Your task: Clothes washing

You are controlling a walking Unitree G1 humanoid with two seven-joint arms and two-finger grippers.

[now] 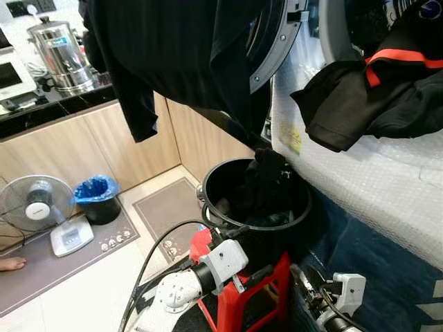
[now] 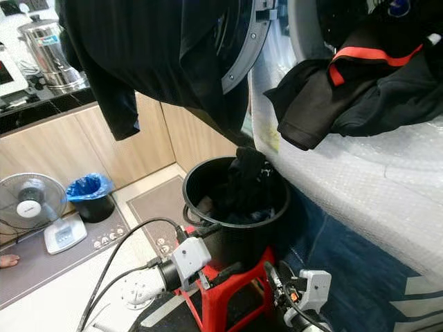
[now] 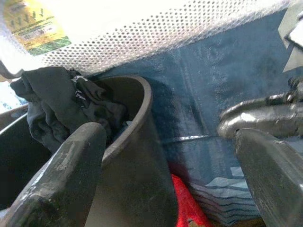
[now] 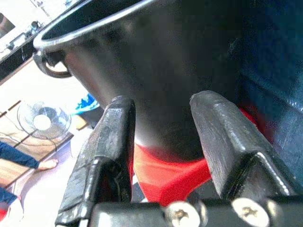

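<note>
Fingers (image 3: 61,179) on your left gripper (image 3: 161,156) spread wide, empty, beside the black bucket (image 1: 291,228); right gripper (image 4: 163,142) likewise open. Dark clothes (image 1: 266,183), perhaps shirts, sit at the bucket's twelve o'clock.

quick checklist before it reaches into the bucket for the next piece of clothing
1. Bucket upright on the red stool: ok.
2. Clothes left in the bucket: ok, a dark bundle pokes above the rim.
3. Left tool open: ok, its fingers stand wide apart beside the bucket wall, holding nothing.
4. Right tool open: ok, low down, facing the bucket's side and the stool.
5. Washer opening free: not ok, a black and red garment hangs half out over the front.
6. Washer door swung open: ok, though a dark garment hangs in front of it.
7. Person's foot on the mat, well away: ok.
</note>
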